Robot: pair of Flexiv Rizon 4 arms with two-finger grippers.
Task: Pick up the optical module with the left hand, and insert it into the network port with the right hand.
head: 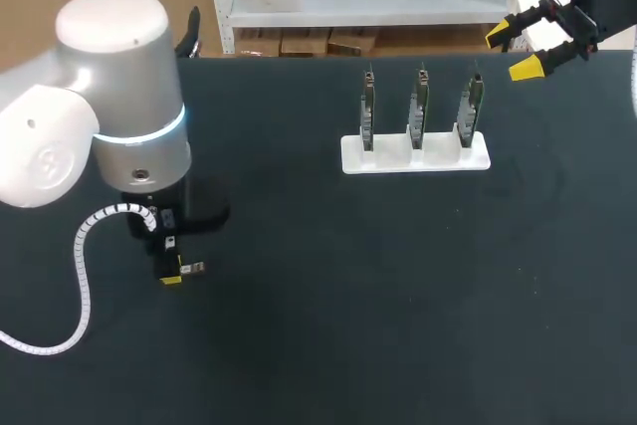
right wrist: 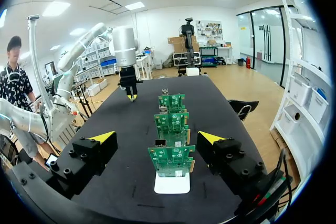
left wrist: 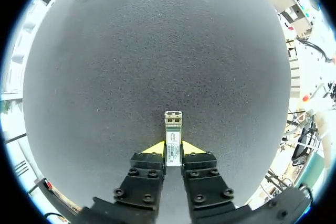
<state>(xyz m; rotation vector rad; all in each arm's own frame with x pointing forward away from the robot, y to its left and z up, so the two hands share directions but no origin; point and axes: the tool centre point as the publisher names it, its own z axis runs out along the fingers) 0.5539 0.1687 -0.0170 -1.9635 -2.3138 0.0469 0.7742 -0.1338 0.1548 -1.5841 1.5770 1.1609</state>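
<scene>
Left gripper: fingers closed on the module, pinching its rear end only. Most of it sticks out ahead of the tips, low over the table. Right gripper: wide apart, empty, boards ahead of it.

Risks, as I judge them:
- The short grip may let the module pivot or slip on lifting.
- A skewed handover would leave it misaligned, so it could jam at a board.

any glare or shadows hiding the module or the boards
Left wrist view: optical module evenly lit in the left gripper, its metal end slightly shiny. Head view: left arm white shell is brightest; no shadow covers the circuit boards. Right wrist view: boards clearly lit, no glare.
</scene>
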